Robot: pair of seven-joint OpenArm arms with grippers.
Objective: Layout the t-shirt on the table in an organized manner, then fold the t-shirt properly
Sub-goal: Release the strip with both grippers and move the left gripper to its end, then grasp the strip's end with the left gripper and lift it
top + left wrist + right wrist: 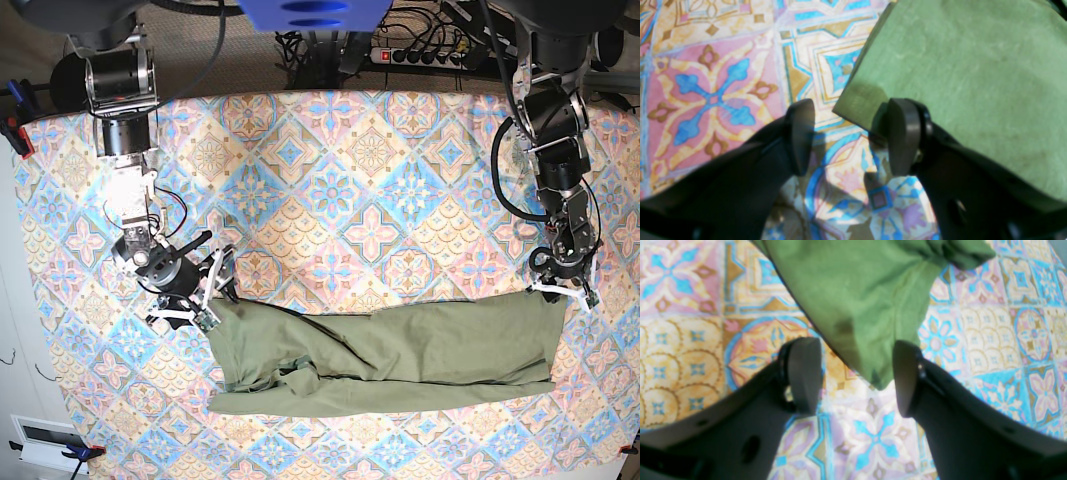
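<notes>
the left gripper and right gripper both stood spread, holding nothing, each over a corner of the t-shirt, which lay lengthwise and rumpled on the table; laying-out seemed unfinished, so the next move likely called for pinching those corners

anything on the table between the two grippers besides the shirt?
No. In the base view only the t-shirt spans from the right gripper to the left gripper; the table carries nothing else there.
</notes>
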